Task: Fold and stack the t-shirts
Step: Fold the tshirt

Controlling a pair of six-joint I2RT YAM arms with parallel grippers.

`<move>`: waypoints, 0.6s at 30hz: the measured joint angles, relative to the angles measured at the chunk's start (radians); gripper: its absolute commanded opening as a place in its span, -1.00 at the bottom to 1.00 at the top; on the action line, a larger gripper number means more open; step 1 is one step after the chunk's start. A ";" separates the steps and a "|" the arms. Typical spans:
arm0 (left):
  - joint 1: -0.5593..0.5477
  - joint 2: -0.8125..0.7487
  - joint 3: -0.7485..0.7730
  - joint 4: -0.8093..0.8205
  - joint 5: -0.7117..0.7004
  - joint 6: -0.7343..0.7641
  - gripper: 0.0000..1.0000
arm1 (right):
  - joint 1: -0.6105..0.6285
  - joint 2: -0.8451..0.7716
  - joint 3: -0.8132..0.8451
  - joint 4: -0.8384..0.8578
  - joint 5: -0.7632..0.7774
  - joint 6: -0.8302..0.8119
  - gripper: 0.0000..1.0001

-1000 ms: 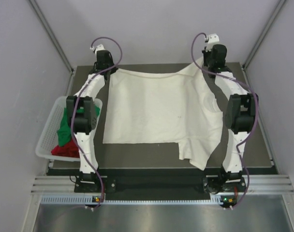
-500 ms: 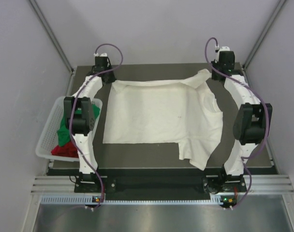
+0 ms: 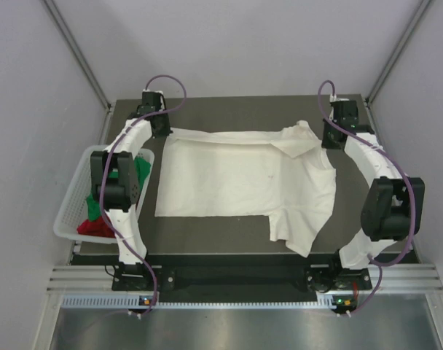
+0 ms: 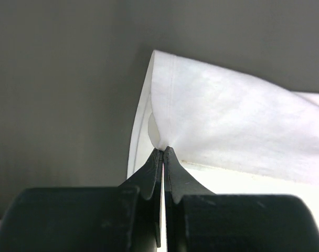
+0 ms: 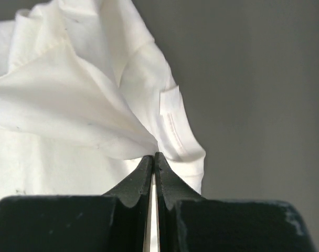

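A white plastic mesh basket (image 3: 67, 211) sits at the left edge of the dark grey table (image 3: 207, 232). A crumpled green cloth tee (image 3: 97, 200) lies in it, with a bunched red cloth tee (image 3: 95, 227) at its near end. The elbow of the left arm (image 3: 119, 181) hangs over the basket and hides part of the green tee. Plain pale walls (image 3: 32, 87) close in the table on the left, right and far sides. A purple cable (image 3: 170, 82) loops off each wrist.

The cream-white cloth t-shirt (image 3: 236, 179) lies spread across the middle of the table, with its far edge lifted and pulled taut. Its far right corner is folded over into a rumpled flap, and a sleeve hangs toward the near right. In the right wrist view a small white sewn tab (image 5: 170, 101) shows on the hem; any print on it cannot be read.

Both arms reach to the far side of the table, elbows bowed outward. The right arm (image 3: 390, 208) bends well out beyond the table's right edge. The left gripper (image 4: 162, 152) has its black fingers pressed together on the shirt's far left corner. The right gripper (image 5: 154, 156) is likewise closed, pinching a gather of cloth at the far right corner.
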 measured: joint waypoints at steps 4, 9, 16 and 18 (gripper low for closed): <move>-0.001 -0.026 -0.048 0.001 -0.002 0.011 -1.00 | 0.000 -0.042 -0.084 -0.005 -0.013 0.052 -1.00; -0.008 -0.038 -0.089 -0.004 -0.004 0.021 -1.00 | 0.000 -0.092 -0.183 -0.004 -0.030 0.116 -1.00; -0.040 -0.087 -0.105 -0.016 -0.082 0.062 -1.00 | 0.000 -0.131 -0.247 -0.009 -0.010 0.152 -1.00; -0.060 -0.106 -0.105 -0.015 -0.114 0.081 -1.00 | 0.000 -0.144 -0.252 -0.009 -0.006 0.159 -1.00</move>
